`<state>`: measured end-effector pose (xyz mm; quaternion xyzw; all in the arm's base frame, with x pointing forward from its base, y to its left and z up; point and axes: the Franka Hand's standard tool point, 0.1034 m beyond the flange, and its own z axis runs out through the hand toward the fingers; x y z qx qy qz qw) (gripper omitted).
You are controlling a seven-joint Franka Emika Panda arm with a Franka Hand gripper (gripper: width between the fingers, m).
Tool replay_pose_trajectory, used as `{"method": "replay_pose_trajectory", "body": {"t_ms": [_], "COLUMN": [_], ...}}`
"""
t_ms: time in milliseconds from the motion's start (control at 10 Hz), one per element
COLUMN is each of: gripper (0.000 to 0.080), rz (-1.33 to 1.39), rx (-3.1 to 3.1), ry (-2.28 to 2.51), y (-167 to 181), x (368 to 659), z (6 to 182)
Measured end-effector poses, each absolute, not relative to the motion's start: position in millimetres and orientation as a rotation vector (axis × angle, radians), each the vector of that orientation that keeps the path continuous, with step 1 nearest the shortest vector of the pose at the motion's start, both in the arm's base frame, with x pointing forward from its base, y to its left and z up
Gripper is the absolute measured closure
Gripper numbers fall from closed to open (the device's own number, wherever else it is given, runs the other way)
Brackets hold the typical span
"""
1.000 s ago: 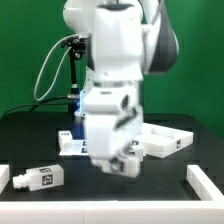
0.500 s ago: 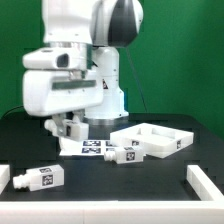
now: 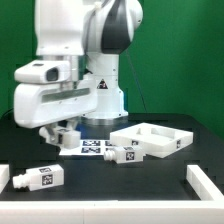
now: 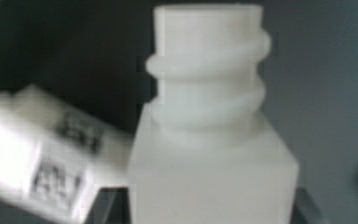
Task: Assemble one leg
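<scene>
My gripper (image 3: 63, 134) hangs above the table at the exterior view's left, just left of the marker board (image 3: 92, 148). It is shut on a white leg (image 4: 208, 120), which fills the wrist view with its narrower ringed stub end pointing away from the jaws. The fingertips show at the bottom of the wrist view. A second leg (image 3: 38, 179) with square tags lies at the front left. A third leg (image 3: 122, 154) lies beside the large white rimmed square panel (image 3: 178, 141).
A white block (image 3: 4, 178) sits at the table's left edge and another (image 3: 205, 184) at the right front edge. A tagged white surface (image 4: 43, 150) shows beside the held leg in the wrist view. The robot base stands behind the marker board.
The arm has risen from low over the table's middle and swung to the exterior view's left, carrying the leg with it.
</scene>
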<state>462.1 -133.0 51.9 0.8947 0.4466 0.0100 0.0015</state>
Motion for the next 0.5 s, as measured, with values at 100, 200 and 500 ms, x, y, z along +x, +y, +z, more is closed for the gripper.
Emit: {"method": "replay_pose_trajectory", "body": {"t_ms": [100,200,500], "gripper": [0.0537,0.0537,0.0537], "rz": [-0.01,-0.04,-0.057], "rx": [2.834,2.869,2.901], "ry": [1.378,1.343,1.297], "y": [-157,-161,-152], "x": [445,436,431], "z": [31.2,17.0,6.9]}}
